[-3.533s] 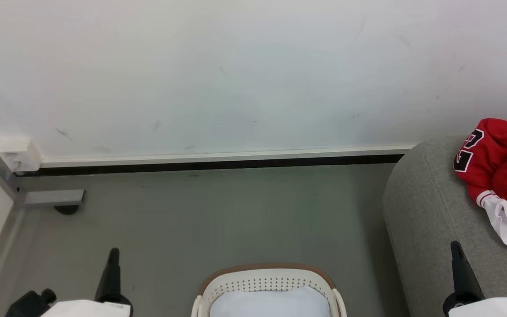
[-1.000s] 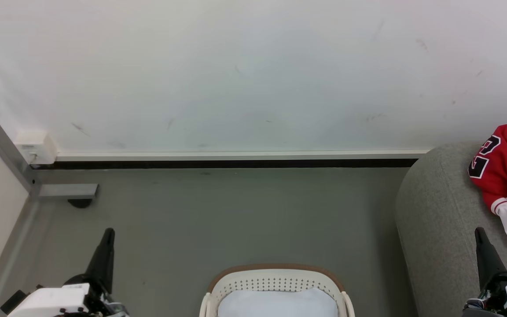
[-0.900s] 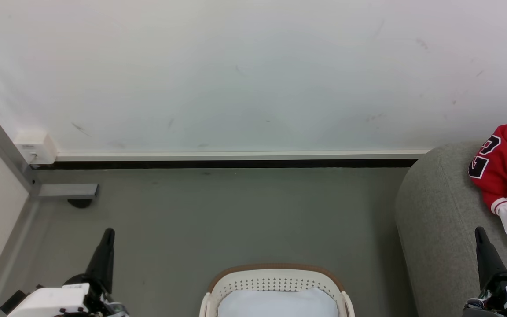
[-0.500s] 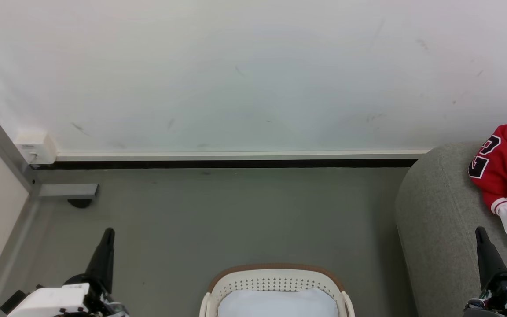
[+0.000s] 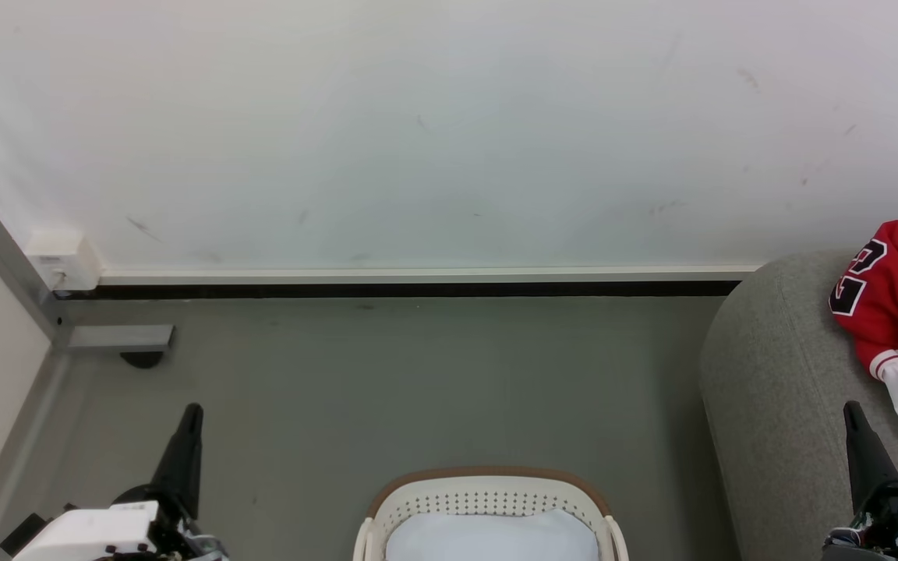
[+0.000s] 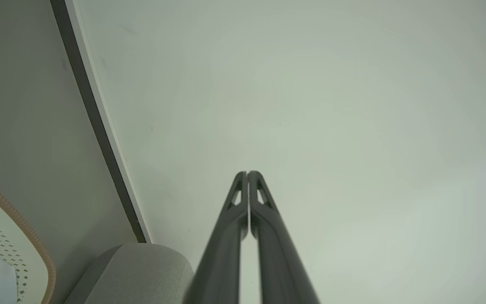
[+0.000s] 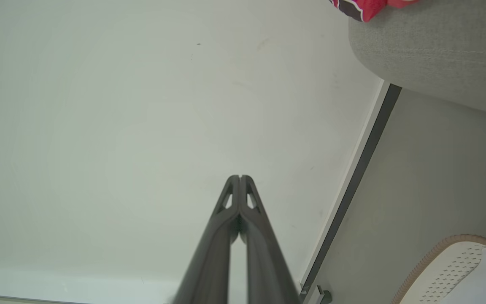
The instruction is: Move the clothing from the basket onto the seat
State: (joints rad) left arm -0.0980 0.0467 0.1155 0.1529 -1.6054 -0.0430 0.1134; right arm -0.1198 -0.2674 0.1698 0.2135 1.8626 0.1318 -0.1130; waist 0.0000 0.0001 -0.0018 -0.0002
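**A:** Jersey, where?
**B:** The red number-23 jersey [image 5: 897, 288] lies crumpled on the grey sofa [image 5: 776, 374], far right. Its white part trails toward the near side. It's out of the laundry basket [image 5: 488, 487].
**A:** And the basket?
**B:** It's on the grey floor [image 5: 418, 374], bottom centre, left of the sofa's rounded end and apart from it. White, perforated, tan rim. A plain pale cloth [image 5: 492, 538] sits inside.
**A:** Left gripper?
**B:** The left gripper [image 6: 247, 173] is low on the left, over the floor, well apart from the basket. Its fingers are pressed together at the tips with nothing between them, pointing at the white wall [image 5: 449, 132].
**A:** Right one?
**B:** The right gripper [image 7: 239, 177] is low on the right, seen against the sofa. It's near the jersey's white part, not touching it. Fingers closed too, empty.
**A:** Anything else?
**B:** A dark baseboard strip [image 5: 418, 290] runs under the wall, and a metal post [image 5: 5, 257] stands far left.
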